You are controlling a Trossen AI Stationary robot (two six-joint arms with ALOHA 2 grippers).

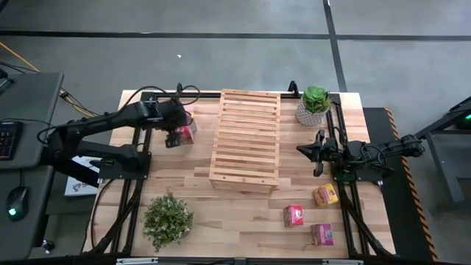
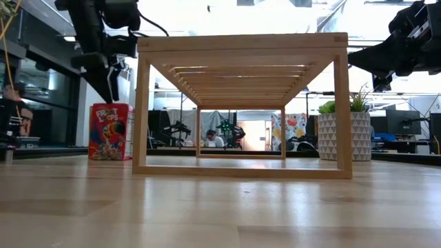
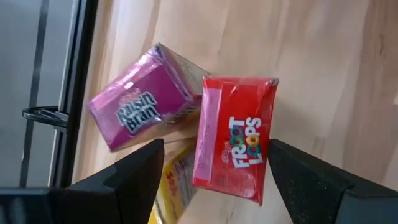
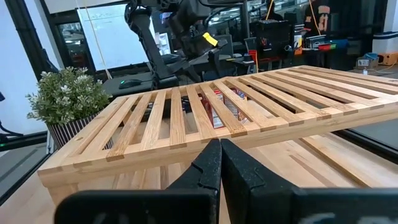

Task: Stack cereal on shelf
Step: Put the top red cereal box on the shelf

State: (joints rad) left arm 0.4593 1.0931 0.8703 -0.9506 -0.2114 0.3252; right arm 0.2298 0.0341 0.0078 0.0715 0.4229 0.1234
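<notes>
The light-wood slatted shelf (image 1: 245,140) stands on the middle of the table; it also shows in the low view (image 2: 241,103) and the right wrist view (image 4: 217,106). To its left, a red Froot Loops box (image 3: 233,149) stands upright on the table (image 2: 110,131), beside a magenta Raisin Bran box (image 3: 140,102) and a yellow box (image 3: 177,180). My left gripper (image 3: 211,186) is open just above the red box (image 1: 188,134), pointing down, with one finger on either side. My right gripper (image 4: 219,162) (image 1: 303,149) is shut and empty, right of the shelf.
Three more small boxes lie on the table's near right: a red one (image 1: 293,215), a yellow one (image 1: 325,194) and a pink one (image 1: 321,234). A potted plant (image 1: 314,104) stands at the far right of the shelf, and a leafy plant (image 1: 168,219) at the near left.
</notes>
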